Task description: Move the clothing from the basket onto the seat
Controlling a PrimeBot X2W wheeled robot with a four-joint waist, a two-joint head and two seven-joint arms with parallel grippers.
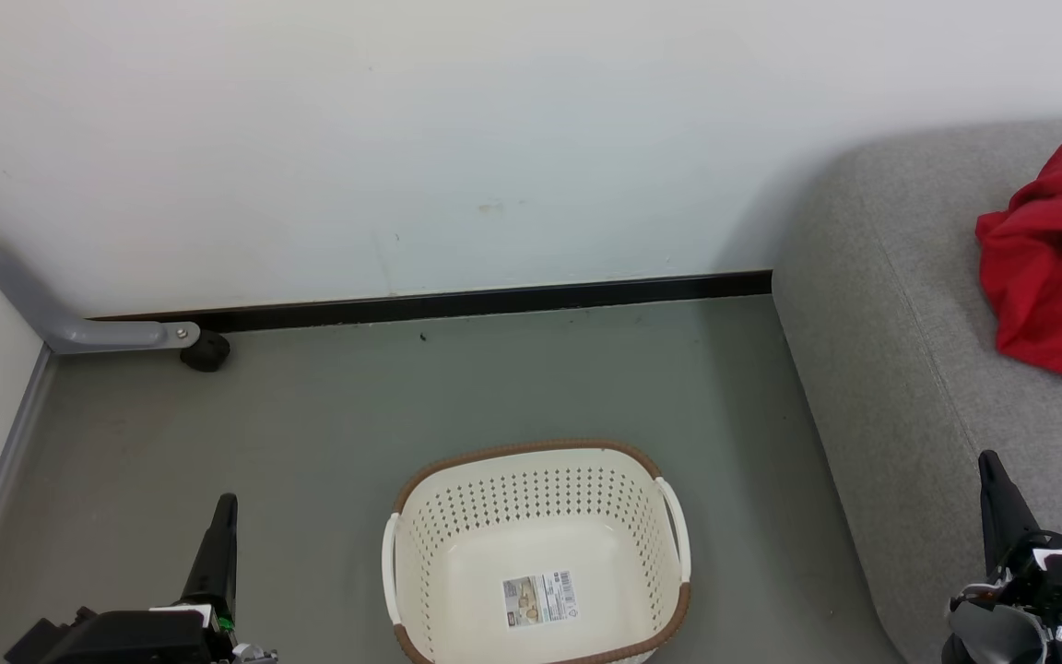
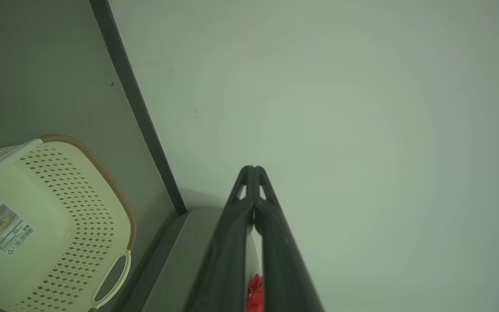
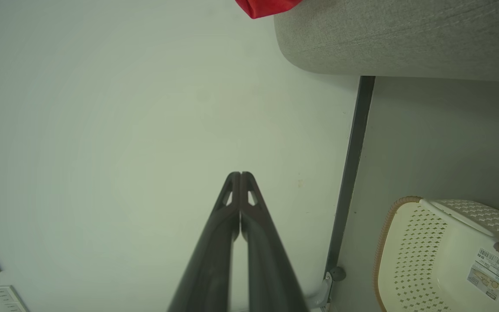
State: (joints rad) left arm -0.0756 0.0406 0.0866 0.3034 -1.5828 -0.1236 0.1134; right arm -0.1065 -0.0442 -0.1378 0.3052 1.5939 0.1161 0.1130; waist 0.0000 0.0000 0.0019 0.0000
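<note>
Basket: the cream-white perforated plastic basket with a brown woven-look rim (image 1: pixel 531 448) stands on the grey floor (image 1: pixel 310 415), holding nothing but its label sticker (image 1: pixel 540 598).
Clothing: the bright red, white-striped fabric clothing (image 1: pixel 1047 277) lies bunched on the light grey upholstered seat (image 1: pixel 900 369), well apart from the basket.
Left end effector (image 1: pixel 225 505): clenched, empty, beside the basket.
Right end effector (image 1: pixel 987 464): clenched, empty, over the seat's front edge.
Risk: in the right wrist view the heap lies on top of the seat by the white wall (image 1: pixel 494 138), so a brushing arm could drag it off.
Hidden: the head view's edge cuts the heap, so I cannot tell whether it is one garment or two.
</note>
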